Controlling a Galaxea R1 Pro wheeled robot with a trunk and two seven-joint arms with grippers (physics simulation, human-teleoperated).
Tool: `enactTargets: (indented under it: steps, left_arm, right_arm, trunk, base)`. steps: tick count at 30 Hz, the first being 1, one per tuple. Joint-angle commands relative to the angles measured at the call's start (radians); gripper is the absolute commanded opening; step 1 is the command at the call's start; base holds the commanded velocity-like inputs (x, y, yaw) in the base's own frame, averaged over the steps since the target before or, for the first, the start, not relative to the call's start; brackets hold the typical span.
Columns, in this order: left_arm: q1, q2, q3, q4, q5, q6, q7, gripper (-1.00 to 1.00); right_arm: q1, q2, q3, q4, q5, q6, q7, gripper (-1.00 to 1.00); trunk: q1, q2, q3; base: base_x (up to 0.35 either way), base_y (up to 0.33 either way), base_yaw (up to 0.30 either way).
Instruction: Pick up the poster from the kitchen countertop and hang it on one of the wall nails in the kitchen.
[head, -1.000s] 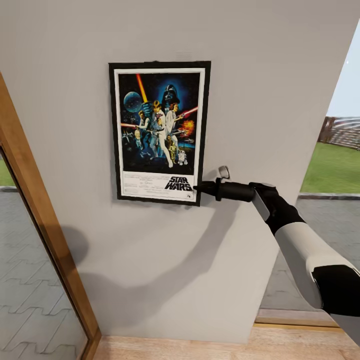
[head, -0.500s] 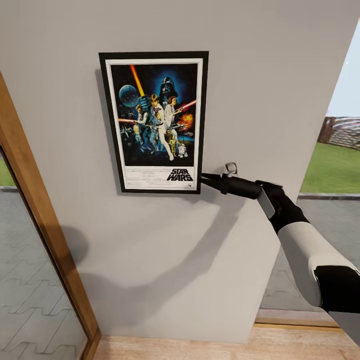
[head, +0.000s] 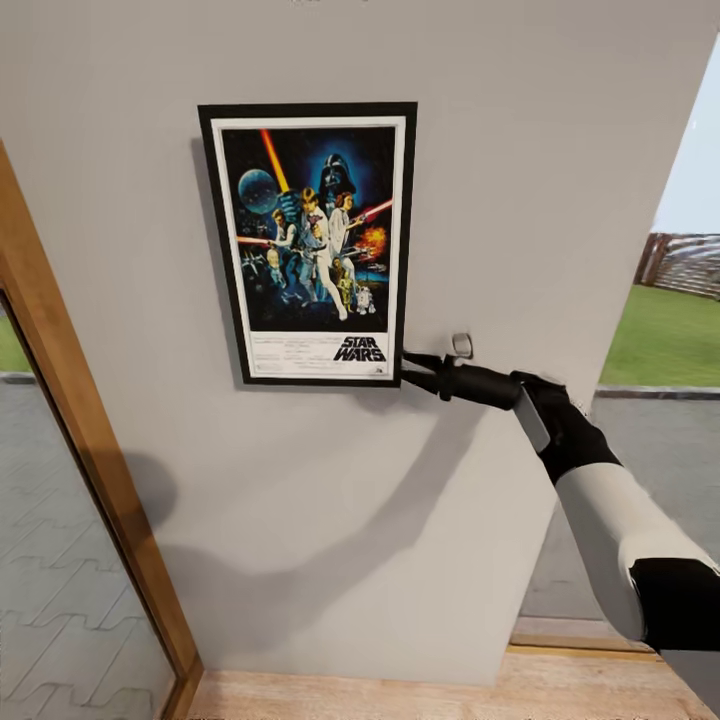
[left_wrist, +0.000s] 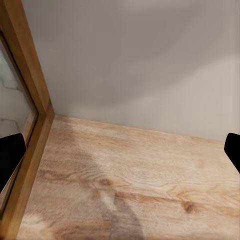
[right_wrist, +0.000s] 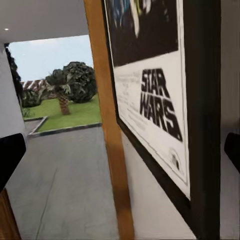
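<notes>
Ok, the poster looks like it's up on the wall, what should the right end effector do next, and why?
Probably draw the right end effector straight back from the poster, slowly. The poster hangs upright and flat against the wall, and the fingers look spread at its lower right corner, one on each side of the frame edge in the right wrist view. So it seems released, and a sideways move could knock it.
</notes>
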Motion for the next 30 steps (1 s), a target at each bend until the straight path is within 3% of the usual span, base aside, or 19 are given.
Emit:
enactTargets:
  steps: [1, 5, 7, 9, 15, 19, 25, 28, 30]
  left_arm:
    - [0.0, 0.0, 0.002, 0.0, 0.006, 0.001, -0.007, 1.0]
    - [0.0, -0.001, 0.002, 0.0, 0.006, 0.001, -0.007, 1.0]
    - [0.0, -0.001, 0.002, 0.0, 0.007, 0.001, -0.007, 1.0]
    - [0.0, -0.001, 0.002, 0.0, 0.007, 0.001, -0.007, 1.0]
    - [0.0, -0.001, 0.002, 0.0, 0.007, 0.001, -0.007, 1.0]
    - [0.0, -0.001, 0.002, 0.0, 0.007, 0.001, -0.007, 1.0]
    - [0.0, -0.001, 0.001, 0.0, 0.007, 0.001, -0.007, 1.0]
    - [0.0, -0.001, 0.001, 0.0, 0.007, 0.001, -0.007, 1.0]
    - [0.0, -0.001, 0.0, -0.001, 0.008, 0.001, -0.007, 1.0]
  right_arm:
    - [0.012, -0.001, 0.005, -0.011, -0.01, 0.007, 0.003, 1.0]
    - [0.11, -0.001, 0.006, -0.114, -0.01, -0.005, 0.021, 1.0]
    - [0.213, -0.001, 0.006, -0.212, -0.008, -0.008, 0.032, 1.0]
    - [0.279, -0.001, 0.006, -0.273, -0.007, -0.009, 0.036, 1.0]
    - [0.427, -0.001, 0.005, -0.342, -0.004, -0.046, 0.039, 1.0]
    - [0.564, -0.002, 0.002, -0.337, -0.002, -0.146, 0.036, 1.0]
    - [0.672, -0.004, 0.0, -0.266, -0.001, -0.231, 0.032, 1.0]
    - [0.716, -0.005, -0.001, -0.181, -0.001, -0.291, 0.03, 1.0]
    - [0.745, -0.006, -0.001, -0.073, 0.0, -0.347, 0.029, 1.0]
  trunk:
    - [0.0, -0.001, 0.0]
    - [0.0, -0.001, 0.0]
    - [0.0, -0.001, 0.0]
    - [0.0, -0.001, 0.0]
    - [0.0, -0.001, 0.0]
    - [0.0, -0.001, 0.0]
    - [0.0, -0.001, 0.0]
    - [0.0, -0.001, 0.0]
    - [0.0, -0.001, 0.0]
  base:
    - [-0.092, 0.0, 0.0]
    - [-0.058, 0.0, 0.0]
    - [-0.018, 0.0, 0.0]
    - [-0.009, 0.0, 0.0]
    - [-0.008, 0.0, 0.0]
    - [-0.039, 0.0, 0.0]
    - [-0.01, 0.0, 0.0]
    - [-0.003, 0.0, 0.0]
    - [-0.001, 0.0, 0.0]
